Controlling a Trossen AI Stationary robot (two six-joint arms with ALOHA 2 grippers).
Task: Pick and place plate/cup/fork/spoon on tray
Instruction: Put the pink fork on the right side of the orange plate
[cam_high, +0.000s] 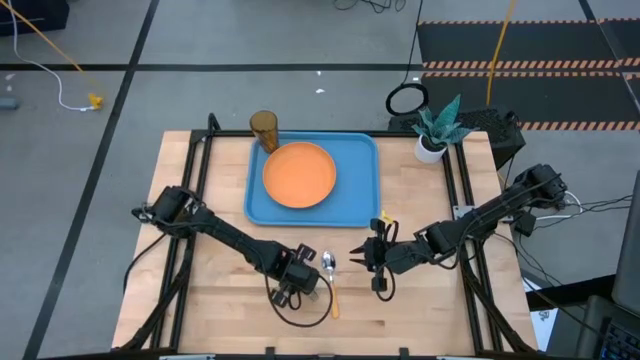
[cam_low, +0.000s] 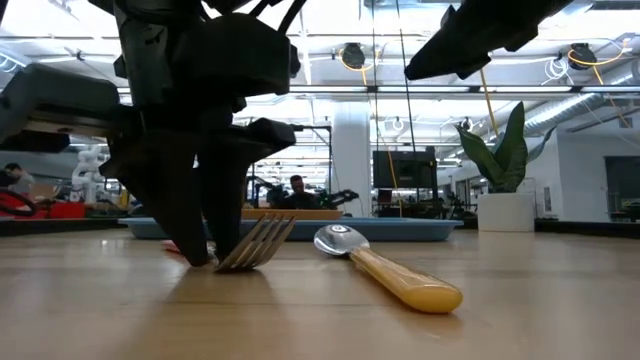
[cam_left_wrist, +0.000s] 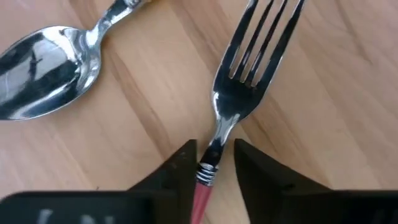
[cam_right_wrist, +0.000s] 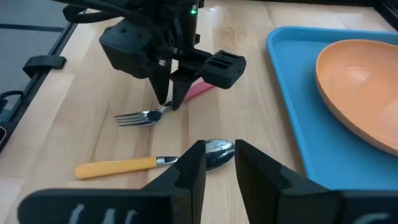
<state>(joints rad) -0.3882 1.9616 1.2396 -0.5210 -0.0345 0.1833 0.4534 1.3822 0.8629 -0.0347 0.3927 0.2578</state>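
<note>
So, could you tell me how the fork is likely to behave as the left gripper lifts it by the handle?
The fork looks stiff: metal tines, straight neck, so it should not flex. Since the left gripper straddles it near the top of the pink handle, the tine end may droop or pivot. The smooth, narrow handle could slip between the fingers.

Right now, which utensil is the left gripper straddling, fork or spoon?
The fork, the one with the red handle: the left gripper has a finger on either side of its neck. The orange-handled spoon lies free beside it on the table.
</note>
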